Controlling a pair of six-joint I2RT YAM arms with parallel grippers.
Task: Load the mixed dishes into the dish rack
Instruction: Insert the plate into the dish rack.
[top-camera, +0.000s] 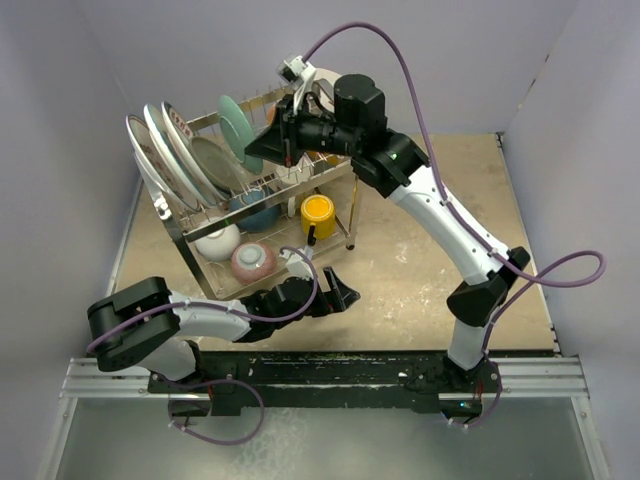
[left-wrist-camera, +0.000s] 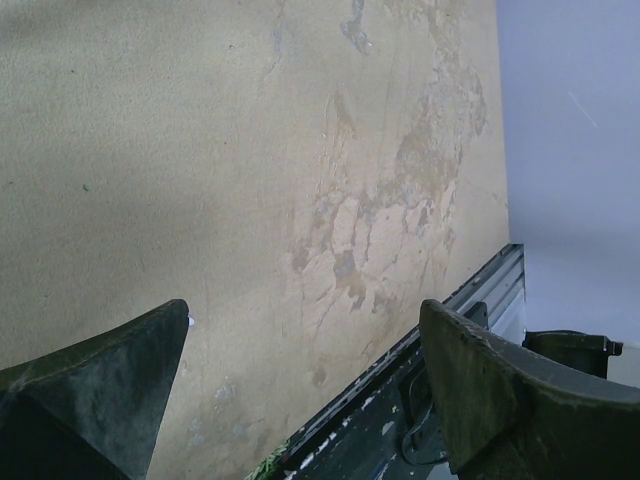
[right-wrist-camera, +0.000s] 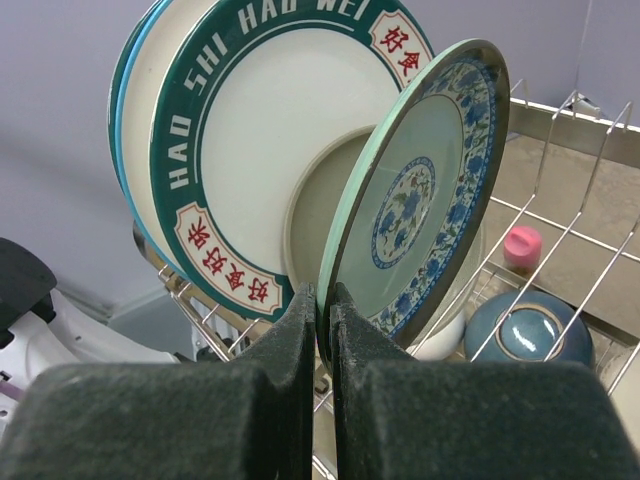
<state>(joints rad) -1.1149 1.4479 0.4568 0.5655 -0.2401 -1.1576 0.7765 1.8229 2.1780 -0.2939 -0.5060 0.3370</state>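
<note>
1. Here, the right claw (right-wrist-camera: 323, 300) is clenched on the lower rim of the teal plate (right-wrist-camera: 420, 190), one finger pressed against each face.
2. That plate stands on edge, tilted, at the upper tier of the dish rack (top-camera: 183, 245), just beside the white plate with red lettering (right-wrist-camera: 250, 150); a grey plate (right-wrist-camera: 315, 210) shows between them.
3. The fingers hide whether its rim rests on the wires.
4. Lower in the rack sit a dark blue bowl (right-wrist-camera: 530, 335), a white bowl (top-camera: 218, 241) and a yellow cup (top-camera: 318, 212).
5. The left claw (left-wrist-camera: 305, 340) hangs released, jaws wide, over the table (left-wrist-camera: 250, 150) near the rack's front.
</note>
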